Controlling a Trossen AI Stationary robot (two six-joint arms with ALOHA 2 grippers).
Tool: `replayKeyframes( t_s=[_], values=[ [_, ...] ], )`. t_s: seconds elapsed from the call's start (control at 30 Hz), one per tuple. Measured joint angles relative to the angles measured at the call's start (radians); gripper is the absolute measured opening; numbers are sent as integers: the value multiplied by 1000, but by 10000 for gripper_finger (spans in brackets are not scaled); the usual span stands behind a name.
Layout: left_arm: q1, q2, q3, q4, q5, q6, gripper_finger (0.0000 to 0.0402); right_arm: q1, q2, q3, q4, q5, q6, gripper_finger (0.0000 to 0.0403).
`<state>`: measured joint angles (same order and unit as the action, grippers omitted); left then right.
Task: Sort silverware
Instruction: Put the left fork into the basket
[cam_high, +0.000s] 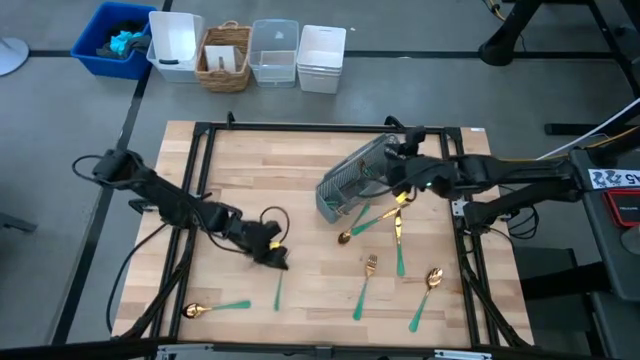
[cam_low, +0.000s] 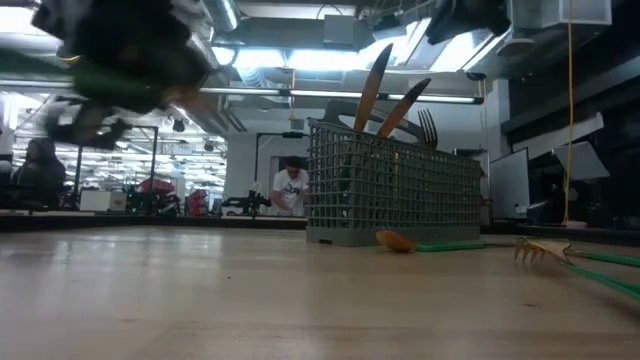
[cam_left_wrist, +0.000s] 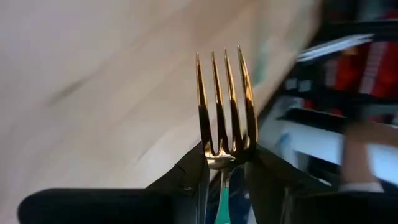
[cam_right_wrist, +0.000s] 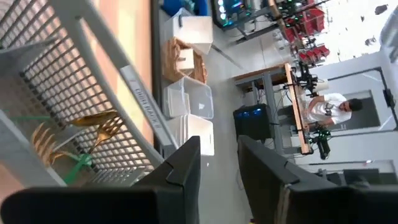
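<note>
- Left wrist view: my left gripper (cam_left_wrist: 225, 171) pinched a fork (cam_left_wrist: 224, 112); its handle showed below my jaws.
- My right gripper (cam_right_wrist: 219, 163) stood spread beside the caddy (cam_right_wrist: 74, 93).
- Wooden table (cam_high: 300, 170) lay beneath; room beyond blurred.

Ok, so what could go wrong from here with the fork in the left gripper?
The left gripper pinches the fork only just below its prongs, so it could pivot or slip out. The caddy sits well across the table, already holding pieces, and the right gripper is beside it, so the arms might crowd.
</note>
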<state>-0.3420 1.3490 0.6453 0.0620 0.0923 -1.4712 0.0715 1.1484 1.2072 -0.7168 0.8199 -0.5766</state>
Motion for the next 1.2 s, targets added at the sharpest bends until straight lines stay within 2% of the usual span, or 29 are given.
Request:
replayKeyframes(
  t_s=[0.13, 0.3, 0.43, 0.67, 0.8, 1.03, 1.2],
  values=[
    [93, -20, 0, 167, -36, 183, 77, 0, -58, 0, -2, 0, 57, 111],
    [223, -20, 2, 476, -38, 408, 79, 0, -115, 0, -16, -1, 155, 111],
    [330, -20, 10, 662, -38, 588, 76, 0, -140, 0, -25, -19, 270, 111],
    [493, -17, 162, 666, -38, 1075, 82, 0, -146, 0, -84, -144, 483, 111],
    [569, -4, 267, 586, -41, 1309, 79, 0, -146, 0, -156, -212, 614, 111],
    [640, 157, 414, 550, -51, 1454, 82, 0, -145, 0, -249, -372, 850, 111],
    [668, 308, 517, 546, -48, 1505, 80, 0, -145, 0, -288, -394, 912, 111]
  ],
)
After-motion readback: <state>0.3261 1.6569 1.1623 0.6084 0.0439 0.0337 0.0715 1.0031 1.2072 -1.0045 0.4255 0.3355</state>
